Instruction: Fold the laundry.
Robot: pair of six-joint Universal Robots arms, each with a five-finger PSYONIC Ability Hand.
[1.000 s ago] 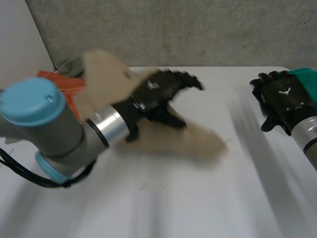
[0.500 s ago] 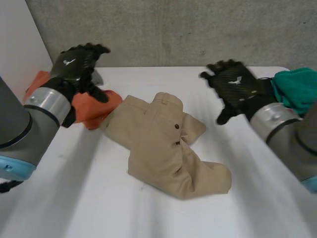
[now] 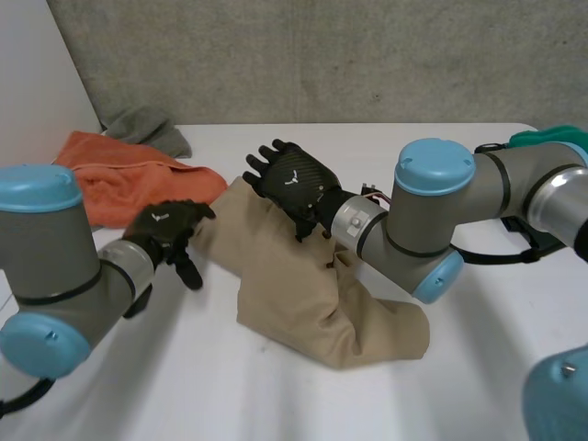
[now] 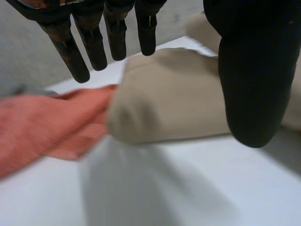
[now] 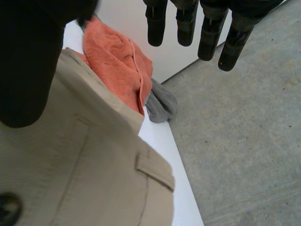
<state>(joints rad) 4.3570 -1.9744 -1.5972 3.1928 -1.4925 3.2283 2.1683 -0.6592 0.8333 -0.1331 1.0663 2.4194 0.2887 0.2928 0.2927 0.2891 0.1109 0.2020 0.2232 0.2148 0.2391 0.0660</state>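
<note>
Tan trousers [image 3: 303, 285] lie crumpled in the middle of the white table [image 3: 165, 377]. My left hand [image 3: 167, 226] hovers just off their left edge, open, fingers [image 4: 94, 42] straight and the thumb apart, with the tan cloth [image 4: 178, 94] below and nothing held. My right hand [image 3: 292, 182] is over the far waistband end, palm down. Its fingers [image 5: 207, 33] are spread and open above the waistband with a belt loop [image 5: 153, 172], gripping nothing.
An orange cloth [image 3: 119, 179] lies at the back left, touching the trousers' left edge, and shows again [image 5: 117, 61] beyond the waistband. A grey cloth [image 3: 142, 124] sits behind it. A teal cloth [image 3: 551, 138] is at the far right. A concrete wall backs the table.
The trousers came out of my left hand and lie on the table. The left hand swung out left, then came back to their left edge. The right hand moved left over the waistband.
</note>
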